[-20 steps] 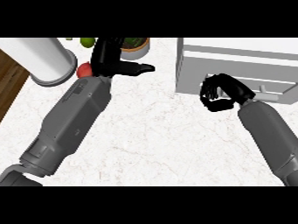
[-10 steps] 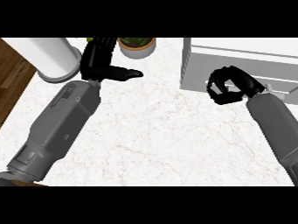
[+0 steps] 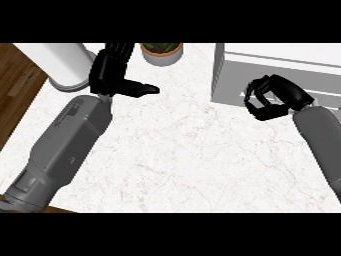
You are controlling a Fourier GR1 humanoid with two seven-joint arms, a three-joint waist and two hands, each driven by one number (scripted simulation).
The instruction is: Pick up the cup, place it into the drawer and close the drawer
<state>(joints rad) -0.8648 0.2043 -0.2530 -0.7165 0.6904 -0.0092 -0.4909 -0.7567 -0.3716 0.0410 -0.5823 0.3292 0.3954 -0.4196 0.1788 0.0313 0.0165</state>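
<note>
No cup shows anywhere in the head view. The white drawer unit (image 3: 298, 65) stands at the upper right, and its front looks flush, with no opening visible. My right hand (image 3: 272, 97) is against the lower left of that front. Its fingers are curled and nothing is visible inside them. My left hand (image 3: 112, 72) rests at the upper left, fingers pointing up and thumb sticking out to the right, holding nothing.
A tall white cylinder (image 3: 61, 65) stands at the counter's far left corner, beside my left hand. A small potted plant (image 3: 162, 52) sits at the back centre. Dark wooden floor (image 3: 3, 95) lies past the counter's left edge.
My right hand has moved slightly up and right, closer to the drawer unit's front. A red object seen beside my left hand one second ago no longer shows.
</note>
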